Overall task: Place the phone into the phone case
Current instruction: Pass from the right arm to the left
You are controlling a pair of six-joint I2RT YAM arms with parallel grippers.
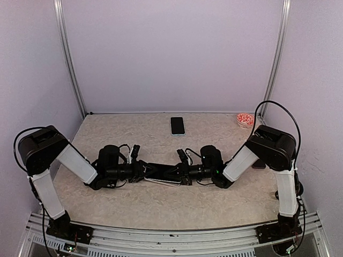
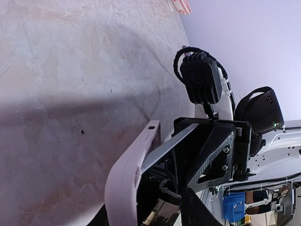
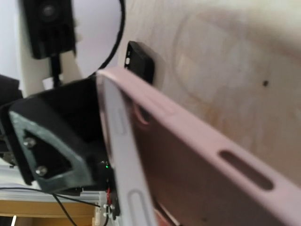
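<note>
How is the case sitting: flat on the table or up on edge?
On edge: both wrist views show the case side-on, rim toward the camera, with the table behind it.

From above, the left arm (image 1: pixel 115 167) and the right arm (image 1: pixel 210 163) cover most of the phone case (image 1: pixel 161 181), so the grip is unclear. In the right wrist view it is blurred and cut off by the edges.

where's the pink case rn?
Top view: the pink case is above the table centre, bridging the left tool and right tool; a blue-rimmed phone lies behind it near the back wall.
</note>
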